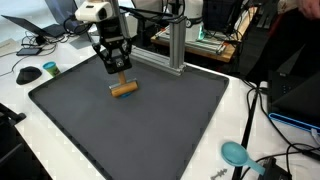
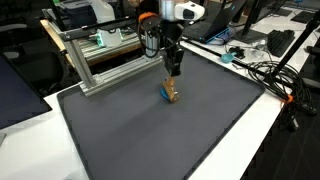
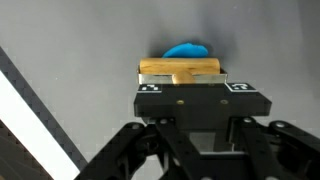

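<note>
In an exterior view, a robot arm reaches down over a dark grey mat (image 1: 150, 130) that covers most of a white table (image 1: 238, 105). Its black fingers (image 1: 118, 68) point straight down near the far edge of the mat. They are drawn in partway, closed on the upright part of a small wooden tool (image 1: 123, 89). The tool's light-brown body lies crosswise just below them and looks to be on or just above the mat. Behind the arm stands a frame of aluminium bars (image 1: 172, 45). A dark computer mouse (image 1: 28, 74) sits on the table off the mat's far corner. A teal scoop-shaped object (image 1: 235, 153) lies well apart at the near edge, among cables.

In an exterior view from the opposite side, the fingers (image 2: 173, 68) hang vertically over the far middle of the mat (image 2: 150, 130). The wooden tool (image 2: 171, 92) is directly beneath them, with a bit of blue at its lower end. The aluminium frame (image 2: 100, 62) runs along the mat's edge beside the arm.

In the wrist view, the two fingers (image 3: 150, 92) fill the lower half, each tip carrying a small black-and-white marker. The wooden tool (image 3: 180, 70) sits between and just beyond the tips, with its middle piece caught between them. A rounded blue part (image 3: 187, 50) shows past the wood, against the grey mat (image 3: 270, 40).
</note>
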Robot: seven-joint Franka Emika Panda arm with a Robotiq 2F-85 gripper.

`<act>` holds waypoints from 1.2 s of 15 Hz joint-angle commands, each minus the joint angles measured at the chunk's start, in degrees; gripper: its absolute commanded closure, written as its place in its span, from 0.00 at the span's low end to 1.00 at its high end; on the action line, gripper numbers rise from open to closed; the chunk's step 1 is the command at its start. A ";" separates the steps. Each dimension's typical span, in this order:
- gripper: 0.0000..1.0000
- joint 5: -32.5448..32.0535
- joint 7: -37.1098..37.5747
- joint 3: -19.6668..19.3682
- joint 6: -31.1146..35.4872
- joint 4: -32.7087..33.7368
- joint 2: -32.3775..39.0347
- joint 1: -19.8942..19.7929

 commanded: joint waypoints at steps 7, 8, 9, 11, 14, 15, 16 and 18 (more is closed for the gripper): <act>0.78 -0.50 -1.18 0.14 -0.70 0.43 3.06 -0.36; 0.78 -0.84 -1.16 -0.08 -0.91 0.34 3.00 -0.39; 0.78 -1.24 -1.02 -0.28 -1.11 0.28 3.00 -0.31; 0.78 -1.53 -1.13 -0.33 -1.40 0.16 3.05 -0.23; 0.78 -2.66 -1.28 -0.41 -1.76 -0.12 3.08 0.04; 0.78 -3.20 -1.29 -0.51 -1.91 -0.21 3.06 0.13; 0.78 -3.74 -1.24 -0.60 -2.06 -0.25 3.05 0.21; 0.78 -4.87 -1.24 -0.75 -2.39 -0.35 2.98 0.34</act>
